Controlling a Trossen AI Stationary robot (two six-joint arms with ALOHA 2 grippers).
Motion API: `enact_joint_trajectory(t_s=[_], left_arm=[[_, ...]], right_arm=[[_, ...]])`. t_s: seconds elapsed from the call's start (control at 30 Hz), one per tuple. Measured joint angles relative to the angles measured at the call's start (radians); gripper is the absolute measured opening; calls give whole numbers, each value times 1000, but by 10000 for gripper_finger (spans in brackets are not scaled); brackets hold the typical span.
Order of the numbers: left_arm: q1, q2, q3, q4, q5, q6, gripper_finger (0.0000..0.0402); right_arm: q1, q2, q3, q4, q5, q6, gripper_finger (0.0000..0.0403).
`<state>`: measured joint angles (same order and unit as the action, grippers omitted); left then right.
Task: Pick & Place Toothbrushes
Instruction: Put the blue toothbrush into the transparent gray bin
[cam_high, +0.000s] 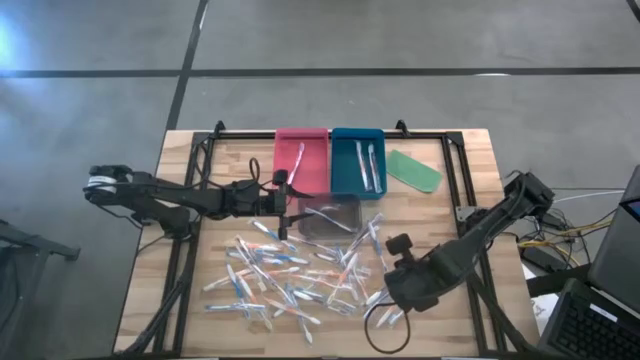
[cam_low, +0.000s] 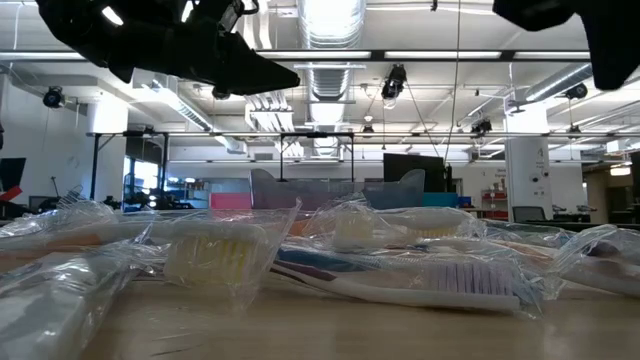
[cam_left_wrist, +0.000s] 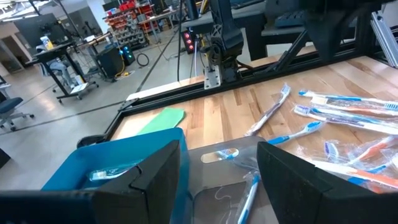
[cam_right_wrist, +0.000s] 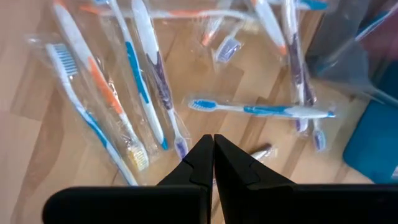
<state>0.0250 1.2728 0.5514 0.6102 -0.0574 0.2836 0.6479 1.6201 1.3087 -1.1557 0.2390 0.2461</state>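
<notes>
The toothbrushes (cam_high: 290, 275) lie scattered in clear wrappers across the near half of the wooden table (cam_high: 470, 170), a loose heap between the two arms. At the far edge stand a pink tray (cam_high: 315, 160) with one brush in it and, touching it, a blue tray (cam_high: 345, 165) holding two; a flat green piece (cam_high: 413, 171) lies just beside the blue one. A clear tray (cam_high: 335, 215) sits in front of them with a brush inside. The left gripper (cam_high: 287, 205) hangs over that clear tray, jaws spread wide and empty (nothing between the fingers (cam_left_wrist: 155, 174)). The right gripper (cam_right_wrist: 214, 163) hovers above the heap's right side, jaws pressed together, grasping nothing
</notes>
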Motion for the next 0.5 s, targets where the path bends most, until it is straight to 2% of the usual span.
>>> enact_joint_trajectory(t_s=[0.27, 0.5], left_arm=[[0, 0, 0, 0, 0, -6, 218], [0, 0, 0, 0, 0, -8, 218]], right_arm=[[0, 84, 0, 5, -1, 78, 13], [0, 113, -3, 29, -1, 117, 55]])
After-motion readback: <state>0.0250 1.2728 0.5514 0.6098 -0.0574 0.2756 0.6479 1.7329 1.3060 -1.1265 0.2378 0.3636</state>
